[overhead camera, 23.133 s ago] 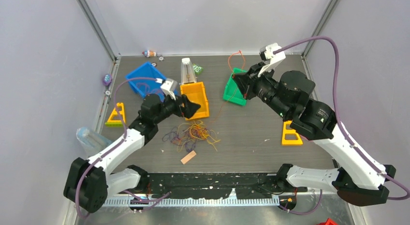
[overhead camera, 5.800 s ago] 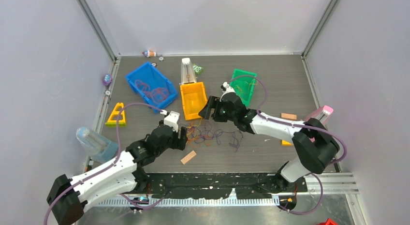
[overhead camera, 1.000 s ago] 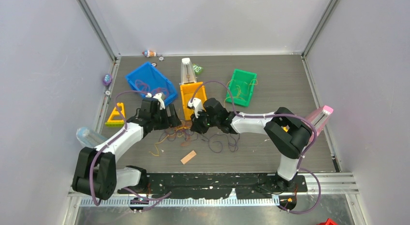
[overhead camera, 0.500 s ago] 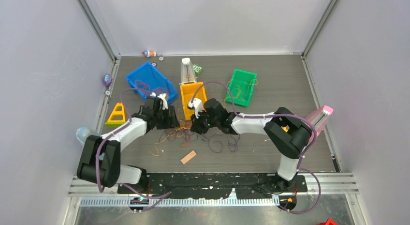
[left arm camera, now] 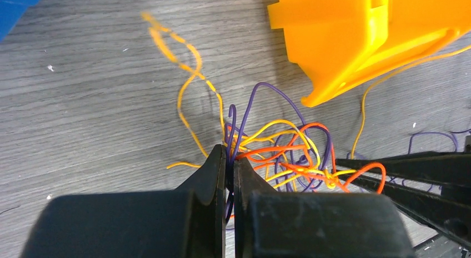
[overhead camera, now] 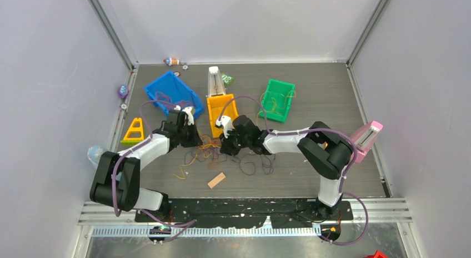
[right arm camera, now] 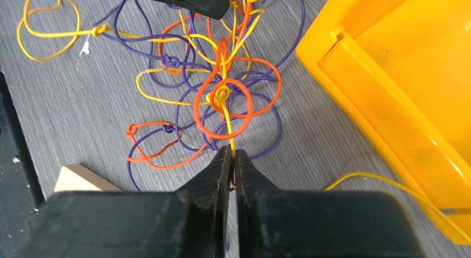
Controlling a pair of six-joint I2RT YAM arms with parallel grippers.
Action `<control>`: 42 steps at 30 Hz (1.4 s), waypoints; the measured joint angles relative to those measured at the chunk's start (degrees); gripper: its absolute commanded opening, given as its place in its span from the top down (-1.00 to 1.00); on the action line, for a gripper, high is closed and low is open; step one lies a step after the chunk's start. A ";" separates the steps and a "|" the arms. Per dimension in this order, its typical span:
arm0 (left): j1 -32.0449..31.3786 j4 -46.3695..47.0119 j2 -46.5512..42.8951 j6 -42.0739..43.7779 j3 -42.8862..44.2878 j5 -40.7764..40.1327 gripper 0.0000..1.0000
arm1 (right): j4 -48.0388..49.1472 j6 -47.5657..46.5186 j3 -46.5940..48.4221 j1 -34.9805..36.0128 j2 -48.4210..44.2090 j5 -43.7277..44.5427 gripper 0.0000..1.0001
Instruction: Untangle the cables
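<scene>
**Two Tools Pinch a Knotted Tangle**

A loose tangle of thin, glossy cables (overhead camera: 214, 150) in orange, yellow and purple lies on the grey wood-grain surface (left arm camera: 83, 102), just in front of a smooth orange plastic bin (right arm camera: 400, 91). The left tool (left arm camera: 229, 169), its black tapered tips pressed together, pinches a purple strand (left arm camera: 231, 130) at the tangle's edge. Opposite it, the right tool (right arm camera: 232, 163) pinches a yellow strand (right arm camera: 228, 130) below a small knot ringed by orange loops. A pale tan block (right arm camera: 83, 183) lies nearby.
</scene>
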 measured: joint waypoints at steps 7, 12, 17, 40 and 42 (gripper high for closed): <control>0.02 0.35 -4.11 0.00 -0.70 -1.95 1.00 | 0.44 0.94 -3.02 -0.59 -4.09 2.58 0.89; 2.01 1.14 -10.62 -1.42 -4.44 -4.52 1.00 | -1.51 3.45 -8.96 -5.09 -15.54 5.55 0.89; 6.82 3.50 -18.08 -4.87 -10.58 -5.35 1.00 | -3.56 9.29 -16.09 -17.11 -29.90 8.57 0.89; 16.90 -5.90 -52.30 -17.75 -18.32 -18.99 1.00 | -26.69 22.49 -7.23 -33.22 -47.65 30.32 0.89; 16.90 -6.95 -51.89 -17.55 -18.27 -18.86 1.00 | -27.12 22.67 -3.80 -33.22 -46.25 28.48 0.89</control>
